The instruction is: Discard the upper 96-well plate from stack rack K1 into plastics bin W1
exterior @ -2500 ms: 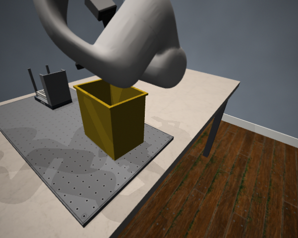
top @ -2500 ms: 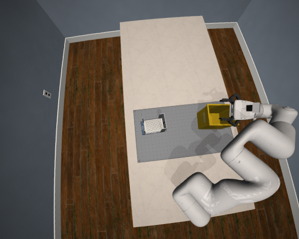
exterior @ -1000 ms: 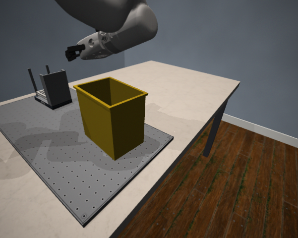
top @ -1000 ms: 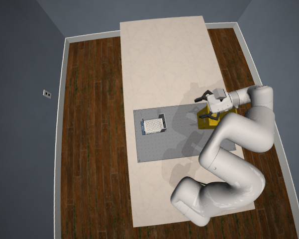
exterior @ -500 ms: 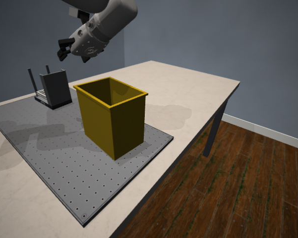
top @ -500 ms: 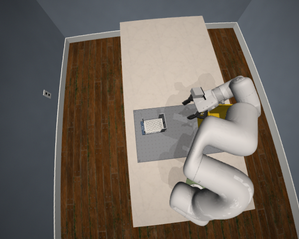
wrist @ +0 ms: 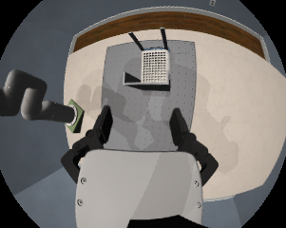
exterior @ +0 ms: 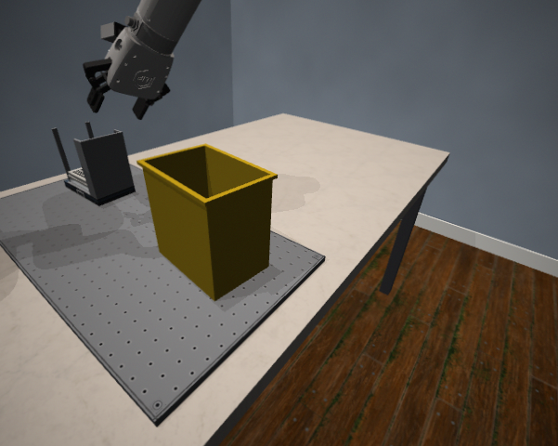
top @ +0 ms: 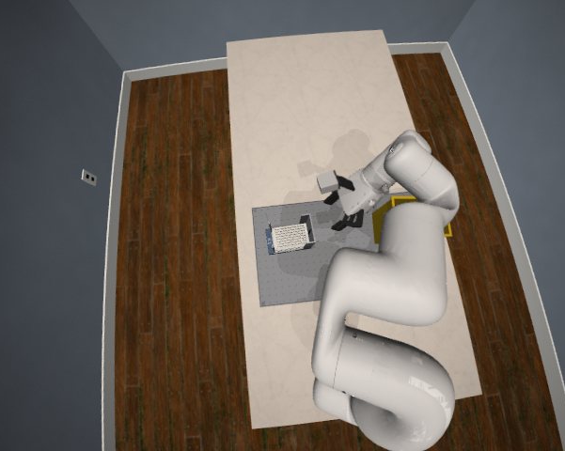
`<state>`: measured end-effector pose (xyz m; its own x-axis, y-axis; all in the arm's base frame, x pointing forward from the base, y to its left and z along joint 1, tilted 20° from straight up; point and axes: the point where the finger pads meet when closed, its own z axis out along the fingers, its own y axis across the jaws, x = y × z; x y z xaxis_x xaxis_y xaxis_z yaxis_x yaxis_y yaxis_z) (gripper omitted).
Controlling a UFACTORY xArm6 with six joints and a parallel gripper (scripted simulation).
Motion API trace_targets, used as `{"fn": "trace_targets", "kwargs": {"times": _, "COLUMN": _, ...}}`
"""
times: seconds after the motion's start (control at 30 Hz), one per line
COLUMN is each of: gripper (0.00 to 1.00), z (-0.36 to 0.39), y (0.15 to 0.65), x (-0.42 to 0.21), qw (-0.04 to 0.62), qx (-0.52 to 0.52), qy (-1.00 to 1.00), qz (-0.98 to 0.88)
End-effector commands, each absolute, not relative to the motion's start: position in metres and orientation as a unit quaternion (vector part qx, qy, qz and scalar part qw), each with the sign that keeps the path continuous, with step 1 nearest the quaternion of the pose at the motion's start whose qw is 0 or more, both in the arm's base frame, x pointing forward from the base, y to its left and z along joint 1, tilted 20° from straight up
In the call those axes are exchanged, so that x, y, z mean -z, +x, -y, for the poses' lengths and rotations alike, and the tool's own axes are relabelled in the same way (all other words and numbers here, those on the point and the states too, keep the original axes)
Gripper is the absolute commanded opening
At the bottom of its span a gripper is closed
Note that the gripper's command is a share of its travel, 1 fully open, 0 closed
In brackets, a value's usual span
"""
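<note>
Claw (exterior: 116, 101) hangs spread wide and empty above the counter, while the white plastic 96-well plate (top: 290, 237) sits atop the dark stack rack (exterior: 103, 163); looks light, stiff, slick, so I'd pinch its long sides.

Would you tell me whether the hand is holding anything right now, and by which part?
Nothing is held: the hand is open and empty in the air between the stack rack K1 and the yellow bin.

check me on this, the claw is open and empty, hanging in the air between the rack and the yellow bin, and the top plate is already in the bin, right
Not quite. The top plate is not in the bin: the top view shows it on the rack, and the exterior view shows no plate in the visible part of the yellow bin. The rest holds: the claw is open and empty, in the air between rack and bin.
</note>
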<state>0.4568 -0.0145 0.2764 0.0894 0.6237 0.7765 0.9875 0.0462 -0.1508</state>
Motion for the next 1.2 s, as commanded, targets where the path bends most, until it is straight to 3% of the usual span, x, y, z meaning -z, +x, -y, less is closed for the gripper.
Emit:
{"fn": "trace_targets", "kwargs": {"times": 0.0, "gripper": 1.00, "z": -0.003, "y": 0.455, "x": -0.282, "qw": 0.328, "qx": 0.222, "qy": -0.661, "qz": 0.638}}
{"fn": "trace_targets", "kwargs": {"times": 0.3, "gripper": 1.00, "z": -0.033, "y": 0.448, "x": -0.296, "qw": 0.247, "qx": 0.174, "qy": -0.687, "qz": 0.661}}
{"fn": "trace_targets", "kwargs": {"times": 0.47, "gripper": 1.00, "z": -0.053, "y": 0.444, "x": -0.311, "qw": 0.168, "qx": 0.156, "qy": -0.700, "qz": 0.676}}
{"fn": "trace_targets", "kwargs": {"times": 0.8, "gripper": 1.00, "z": -0.085, "y": 0.435, "x": -0.344, "qw": 0.056, "qx": 0.167, "qy": -0.703, "qz": 0.689}}
{"fn": "trace_targets", "kwargs": {"times": 1.17, "gripper": 1.00, "z": -0.091, "y": 0.433, "x": -0.351, "qw": 0.052, "qx": 0.167, "qy": -0.703, "qz": 0.689}}
